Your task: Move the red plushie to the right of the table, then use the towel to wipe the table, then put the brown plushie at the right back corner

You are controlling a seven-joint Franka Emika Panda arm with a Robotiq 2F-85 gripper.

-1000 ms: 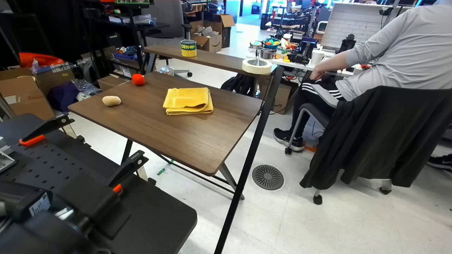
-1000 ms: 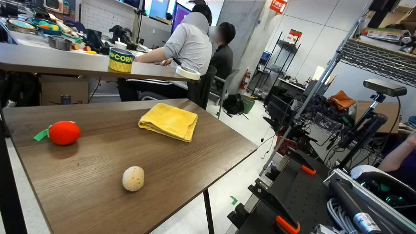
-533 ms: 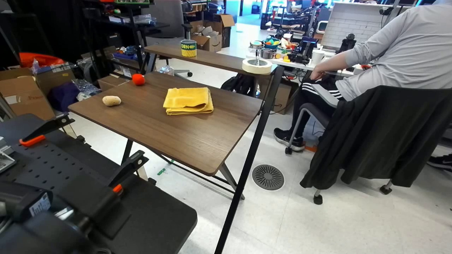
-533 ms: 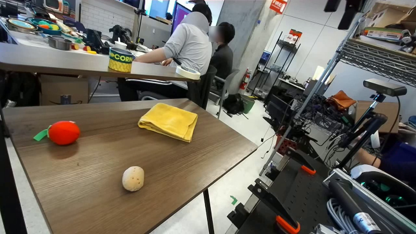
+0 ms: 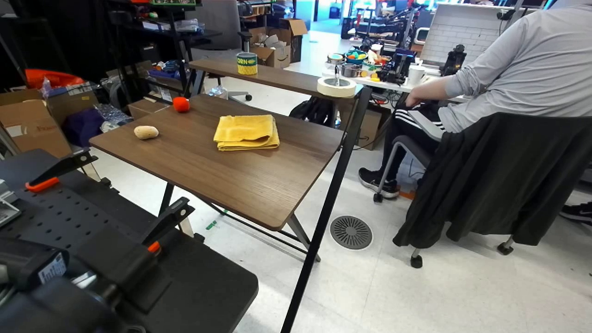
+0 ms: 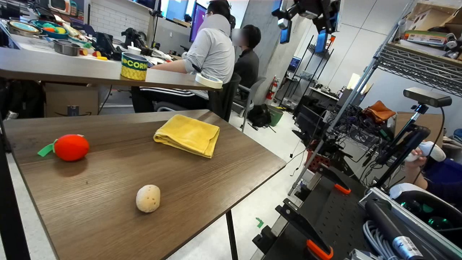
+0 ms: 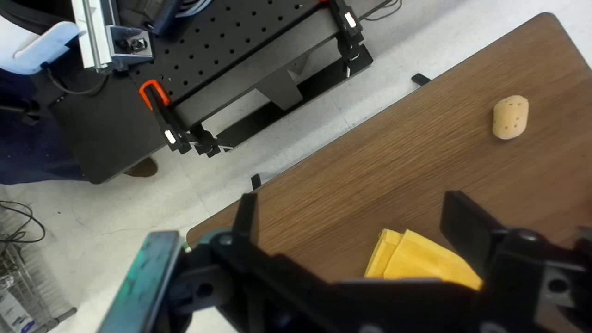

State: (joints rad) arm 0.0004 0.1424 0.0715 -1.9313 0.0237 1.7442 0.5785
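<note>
Pincer (image 6: 303, 39) spread wide and gripping nothing: in an exterior view it hangs at the top of the frame. The red plushie (image 6: 71, 147) rests at mid left on the table (image 6: 108, 173), well apart from the towel (image 6: 187, 135). Moving the red plushie looks like the step in hand; best to line up above it, jaws straddling its round body, descend straight and squeeze gently, since it may roll if nudged. The pincer's upper part is cut off.

In an exterior view the red plushie (image 5: 181, 104) shows at upper left, too small to tell how it is turned; the pincer is outside this frame.

In the wrist view the brown plushie (image 7: 510, 117) lies at upper right; the pincer's bulk, across the bottom, hides part of the towel, and I cannot find the red plushie.
</note>
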